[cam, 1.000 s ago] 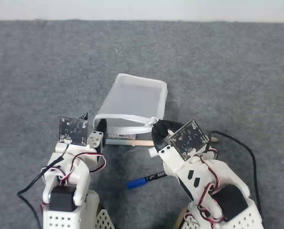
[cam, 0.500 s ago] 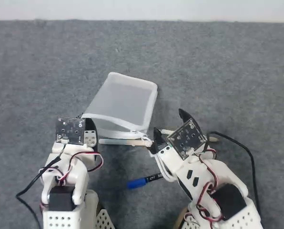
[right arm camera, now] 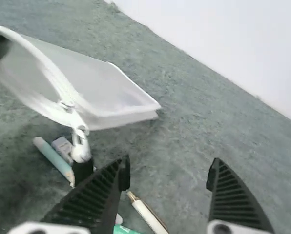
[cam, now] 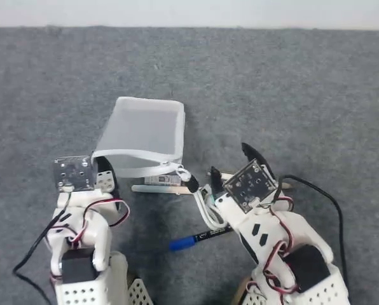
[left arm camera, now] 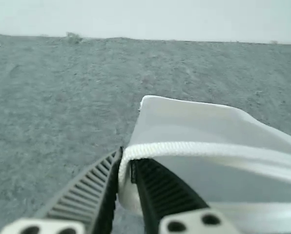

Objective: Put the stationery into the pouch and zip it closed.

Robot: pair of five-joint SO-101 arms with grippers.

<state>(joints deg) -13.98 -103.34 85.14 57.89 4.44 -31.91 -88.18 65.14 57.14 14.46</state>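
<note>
Pouch (cam: 145, 129) dragged leftward by left end effector (left arm camera: 126, 162).

The pouch (cam: 145, 130) looks like smooth, frosted, matt plastic, edged with white woven zip tape (left arm camera: 204, 150). The table cover (cam: 291, 82) is rough grey carpet-like cloth. The left gripper (left arm camera: 126, 158) and right gripper (right arm camera: 169, 163) have ribbed matt black plastic fingers (right arm camera: 94, 195). The blue pen (cam: 192, 240) is glossy plastic.

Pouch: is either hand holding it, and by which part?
The left hand pinches the pouch by its zippered rim, at one end of the mouth. The right hand is open, holding nothing.
</note>
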